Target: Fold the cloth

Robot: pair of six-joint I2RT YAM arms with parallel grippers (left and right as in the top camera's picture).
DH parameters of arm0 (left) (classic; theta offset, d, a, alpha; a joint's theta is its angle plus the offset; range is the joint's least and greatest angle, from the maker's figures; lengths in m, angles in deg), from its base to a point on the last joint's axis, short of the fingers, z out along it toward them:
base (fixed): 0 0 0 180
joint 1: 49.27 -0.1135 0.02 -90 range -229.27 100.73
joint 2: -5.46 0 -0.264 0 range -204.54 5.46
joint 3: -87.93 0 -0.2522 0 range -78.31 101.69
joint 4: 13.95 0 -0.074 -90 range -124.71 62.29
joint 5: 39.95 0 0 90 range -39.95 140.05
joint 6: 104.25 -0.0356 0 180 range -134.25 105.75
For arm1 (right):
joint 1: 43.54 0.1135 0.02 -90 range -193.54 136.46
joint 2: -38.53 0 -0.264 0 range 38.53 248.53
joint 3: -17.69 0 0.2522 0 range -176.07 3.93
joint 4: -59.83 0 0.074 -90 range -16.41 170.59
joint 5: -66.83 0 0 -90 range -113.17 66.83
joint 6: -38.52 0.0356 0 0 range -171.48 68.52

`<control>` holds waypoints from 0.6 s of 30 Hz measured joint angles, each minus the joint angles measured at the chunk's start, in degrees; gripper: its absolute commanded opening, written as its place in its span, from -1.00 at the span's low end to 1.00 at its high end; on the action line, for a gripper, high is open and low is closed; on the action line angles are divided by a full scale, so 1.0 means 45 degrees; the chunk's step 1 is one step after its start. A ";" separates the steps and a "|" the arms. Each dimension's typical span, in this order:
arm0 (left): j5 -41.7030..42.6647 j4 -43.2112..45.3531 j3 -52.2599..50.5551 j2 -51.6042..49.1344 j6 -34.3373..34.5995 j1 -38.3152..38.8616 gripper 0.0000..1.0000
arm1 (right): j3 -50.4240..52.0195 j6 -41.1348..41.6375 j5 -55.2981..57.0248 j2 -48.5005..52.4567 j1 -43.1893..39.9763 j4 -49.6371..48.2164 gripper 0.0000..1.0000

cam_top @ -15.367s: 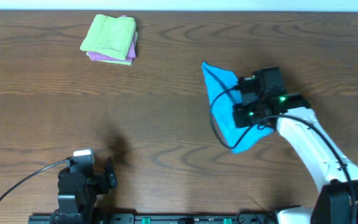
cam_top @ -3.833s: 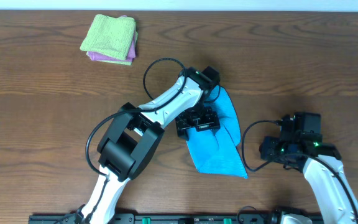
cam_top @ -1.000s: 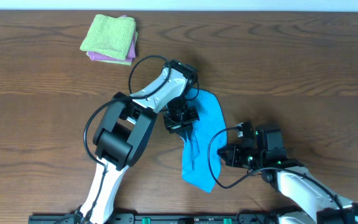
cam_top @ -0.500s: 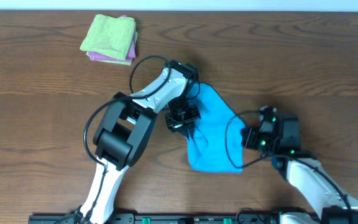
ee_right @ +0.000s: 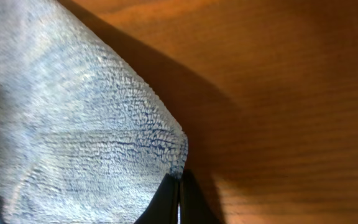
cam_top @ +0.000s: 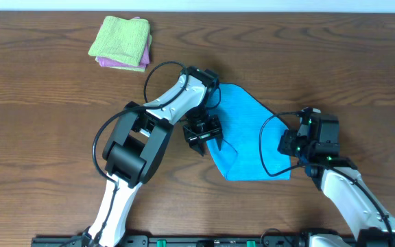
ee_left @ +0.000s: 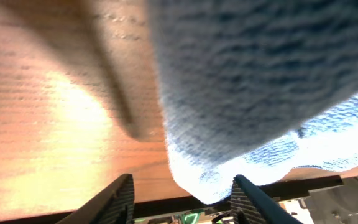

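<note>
My right pincer (ee_right: 179, 185) is pinched tight on a nubby terry corner of the cloth (cam_top: 249, 137). My left pincer (ee_left: 183, 180) gapes, a blue fold sagging loose between its fingers, above the grained wooden worktop (ee_right: 278, 74).

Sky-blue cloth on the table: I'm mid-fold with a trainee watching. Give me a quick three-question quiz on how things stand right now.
1. True or false: the right jaws stand open, clear of the bright sky-blue terry cloth.
2. Pick one. The folded lime-green cloth lies: A) under the sky-blue cloth; B) on a folded pink-purple cloth, far left on the brown wooden table; C) between the left jaws.
3. Short answer: which arm's jaws stand apart?
Key: 1 false, they are shut on a corner of the sky-blue cloth. 2 B. 3 the left.
</note>
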 measured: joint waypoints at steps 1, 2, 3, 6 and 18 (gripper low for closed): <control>0.0000 -0.0053 0.0000 0.0000 0.0000 0.0000 -0.01 | 0.0000 -0.0044 0.0053 0.0000 -0.0024 0.0078 -0.97; 0.0000 -0.0092 0.0000 0.0000 0.0005 0.0000 -0.06 | 0.0000 -0.0073 0.0107 0.0000 -0.0044 0.0107 -0.97; 0.0005 -0.0155 0.0000 0.0000 0.0005 0.0000 -0.07 | 0.0000 -0.0092 0.0165 0.0000 -0.0058 0.0117 -0.98; 0.0000 -0.0559 0.0000 0.0000 -0.0039 0.0000 -0.11 | 0.0000 -0.0131 0.0296 0.0000 -0.0073 0.0121 -0.97; 0.3104 -0.0335 0.0000 0.0000 -0.0044 0.0359 0.11 | 0.0000 -0.0185 0.0413 0.0000 -0.0073 0.0160 -0.97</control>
